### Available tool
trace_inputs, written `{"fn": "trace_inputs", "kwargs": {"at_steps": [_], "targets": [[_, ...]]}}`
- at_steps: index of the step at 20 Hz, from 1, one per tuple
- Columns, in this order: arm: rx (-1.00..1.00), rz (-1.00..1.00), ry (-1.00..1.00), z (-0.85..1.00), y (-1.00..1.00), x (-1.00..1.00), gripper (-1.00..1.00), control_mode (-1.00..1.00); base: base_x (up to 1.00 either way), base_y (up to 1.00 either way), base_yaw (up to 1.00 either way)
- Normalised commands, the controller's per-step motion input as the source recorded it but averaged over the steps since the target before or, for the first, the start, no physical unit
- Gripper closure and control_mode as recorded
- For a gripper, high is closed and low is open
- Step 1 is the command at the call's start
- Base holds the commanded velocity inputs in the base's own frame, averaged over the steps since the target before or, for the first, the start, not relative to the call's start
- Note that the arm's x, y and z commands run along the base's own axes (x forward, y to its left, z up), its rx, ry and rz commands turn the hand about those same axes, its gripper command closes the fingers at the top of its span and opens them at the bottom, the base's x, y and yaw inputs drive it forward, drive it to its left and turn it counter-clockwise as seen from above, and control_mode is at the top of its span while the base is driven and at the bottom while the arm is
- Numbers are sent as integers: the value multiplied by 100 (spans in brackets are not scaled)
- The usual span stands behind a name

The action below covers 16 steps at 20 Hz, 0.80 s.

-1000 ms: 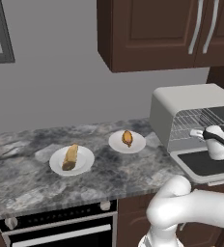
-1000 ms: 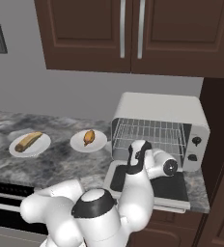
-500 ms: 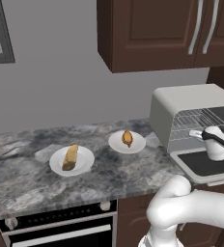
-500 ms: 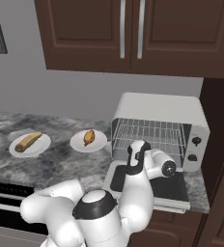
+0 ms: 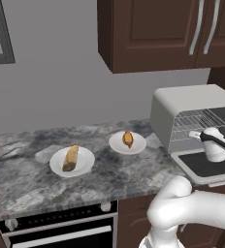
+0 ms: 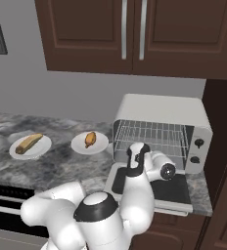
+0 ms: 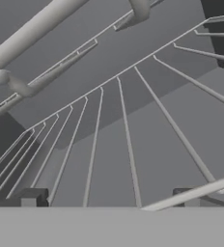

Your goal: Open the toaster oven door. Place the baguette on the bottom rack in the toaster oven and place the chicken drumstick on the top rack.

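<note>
We see the toaster oven door [image 6: 152,188] folded down flat in front of the toaster oven [image 6: 160,131] at the counter's right end, wire racks exposed. Our gripper [image 7: 109,202] hangs just above it, fingers [image 7: 33,197] spread wide on nothing. Further left, the chicken drumstick [image 5: 128,139] and the baguette [image 5: 71,157] each lie on a white plate [image 5: 85,160].

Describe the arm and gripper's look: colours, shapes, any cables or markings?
Glossy white arm of rounded tubular links, with dark caps at the joints. The gripper ends in two small dark, blocky fingertips. No cables or markings show.
</note>
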Motion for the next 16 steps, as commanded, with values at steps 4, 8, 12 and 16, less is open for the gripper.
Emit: {"fn": "trace_inputs", "kwargs": {"at_steps": [4,8,12,16], "targets": [[-16,0,0,-39,15,3,-100,-100,0,0,0],[-19,0,-1,-41,11,1,-100,-100,0,0,0],[-16,0,0,-36,3,0,-100,-100,0,0,0],[-13,1,0,-33,3,0,-100,-100,0,0,0]]}}
